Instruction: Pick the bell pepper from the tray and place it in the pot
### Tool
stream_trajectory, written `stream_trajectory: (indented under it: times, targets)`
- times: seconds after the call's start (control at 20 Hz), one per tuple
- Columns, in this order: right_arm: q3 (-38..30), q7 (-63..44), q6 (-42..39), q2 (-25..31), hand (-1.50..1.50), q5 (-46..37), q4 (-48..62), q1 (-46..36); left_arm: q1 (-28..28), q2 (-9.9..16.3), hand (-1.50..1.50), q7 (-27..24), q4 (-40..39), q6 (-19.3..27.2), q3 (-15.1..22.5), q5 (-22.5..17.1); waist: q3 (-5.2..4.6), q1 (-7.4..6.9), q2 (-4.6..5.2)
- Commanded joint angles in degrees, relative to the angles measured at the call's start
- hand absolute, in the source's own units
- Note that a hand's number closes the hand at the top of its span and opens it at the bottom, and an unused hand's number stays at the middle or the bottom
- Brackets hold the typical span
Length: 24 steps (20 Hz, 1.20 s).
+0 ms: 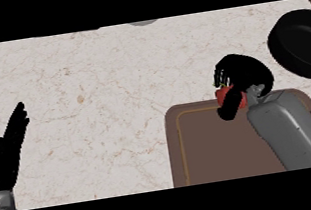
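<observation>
- Fingers of the left hand [2,155] are straight, resting at the surface's [97,95] left edge.
- Right hand [242,76] fingers curl round the red bell pepper [226,97], above the tray's [209,144] far edge.
- Black pot [306,44] sits right of it, apart.

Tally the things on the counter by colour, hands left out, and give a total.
Red: 1, pepper
Black: 2, pot and a thing cut off at the far edge
Brown: 1, tray
Grey: 1, thing at the far edge
Total: 5
</observation>
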<state>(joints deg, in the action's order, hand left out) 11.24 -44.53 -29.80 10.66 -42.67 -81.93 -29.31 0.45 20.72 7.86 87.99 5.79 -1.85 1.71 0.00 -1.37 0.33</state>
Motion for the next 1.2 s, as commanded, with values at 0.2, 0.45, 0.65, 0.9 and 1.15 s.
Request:
stream_trajectory:
  times: [0.2,0.45,0.65,0.9,1.15]
  targets:
    - [0.6,-2.3,7.1,2.7,1.50,-10.9,3.2,-11.3,1.8,-0.7,0.00,0.7,2.0,0.1,-0.4,0.4,-0.01,0.52,-0.41]
    - [1.6,-6.8,11.6,6.6,1.50,-19.3,-4.1,-16.1,1.5,-1.1,0.00,0.4,1.0,0.4,-0.6,0.8,-0.04,1.35,-0.73]
    - [-2.3,-7.1,14.5,7.1,1.50,-20.4,-4.0,-19.2,-1.7,-0.1,0.00,0.1,-2.3,-0.4,-1.7,1.4,-0.02,1.35,-0.33]
    - [-10.1,-3.0,21.3,8.9,1.50,-17.9,-2.8,-18.9,0.6,-3.1,0.00,-1.7,-2.2,0.2,0.2,2.6,0.00,1.12,-0.23]
    - [-15.7,3.8,22.4,13.1,1.50,-14.6,-1.6,-17.8,1.6,-0.9,0.00,-1.2,-0.4,-2.5,-3.6,0.3,0.00,1.08,-0.34]
